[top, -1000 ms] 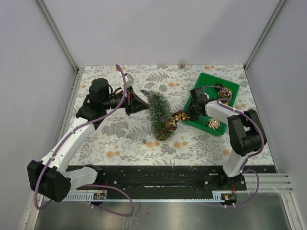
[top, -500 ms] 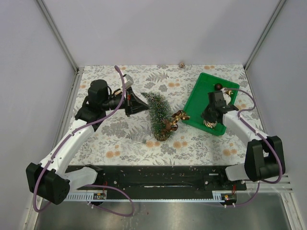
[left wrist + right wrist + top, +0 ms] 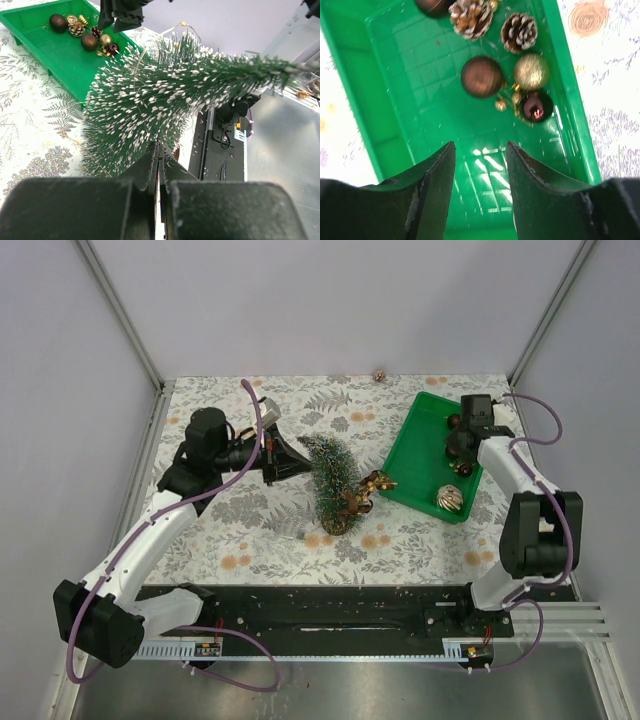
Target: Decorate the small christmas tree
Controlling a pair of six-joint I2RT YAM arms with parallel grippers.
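Observation:
The small christmas tree (image 3: 330,478) is dark green and frosted; it leans at mid-table with its base toward the near edge. It fills the left wrist view (image 3: 160,95). Gold ornaments (image 3: 362,488) hang on its right side. My left gripper (image 3: 298,462) is shut against the tree's narrow top end (image 3: 159,152); what the pads pinch is hidden by bristles. My right gripper (image 3: 458,443) is open and empty over the green tray (image 3: 420,445), its fingertips (image 3: 445,155) above bare tray floor (image 3: 420,100). Ahead lie a brown ball (image 3: 481,76), a gold glitter ball (image 3: 531,71) and a dark red ball (image 3: 536,106).
Two pinecones (image 3: 471,16) lie at the tray's far end. A striped ball (image 3: 447,498) sits in the tray's near corner. A small ornament (image 3: 379,373) rests at the table's back edge. The floral mat (image 3: 230,530) covers the table. Walls close in the left, right and back.
My right arm has swung from beside the tree across the tray to its far right end, gripper open over the ornaments. The left arm and tree have not moved.

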